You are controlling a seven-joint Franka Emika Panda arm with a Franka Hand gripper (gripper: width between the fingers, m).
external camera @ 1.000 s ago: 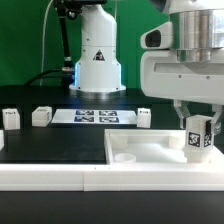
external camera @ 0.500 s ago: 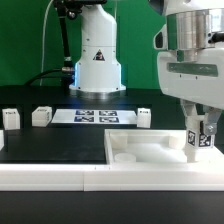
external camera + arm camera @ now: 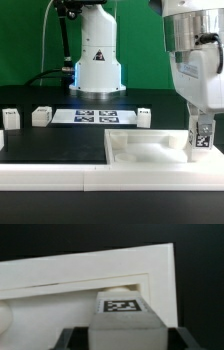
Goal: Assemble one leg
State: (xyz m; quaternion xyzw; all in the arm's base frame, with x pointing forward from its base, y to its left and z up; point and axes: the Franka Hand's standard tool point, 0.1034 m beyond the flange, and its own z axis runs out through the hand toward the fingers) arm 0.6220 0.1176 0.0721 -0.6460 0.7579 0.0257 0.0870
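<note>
My gripper [image 3: 199,128] is shut on the leg [image 3: 200,137], a small white post with a black-and-white tag, held upright over the large flat white panel [image 3: 150,152] near its corner on the exterior view's right. In the wrist view the leg [image 3: 122,314] stands between my dark fingers [image 3: 72,337], its tag facing the camera, above the panel's recessed corner [image 3: 120,283]. Whether the leg's lower end touches the panel cannot be told.
The marker board [image 3: 92,116] lies in front of the robot base [image 3: 97,60]. Three more small white tagged posts stand on the black table: two [image 3: 9,118] [image 3: 41,115] at the exterior view's left, one [image 3: 144,117] near the middle. A white rail [image 3: 60,178] runs along the front.
My gripper has turned with the leg over the panel's corner.
</note>
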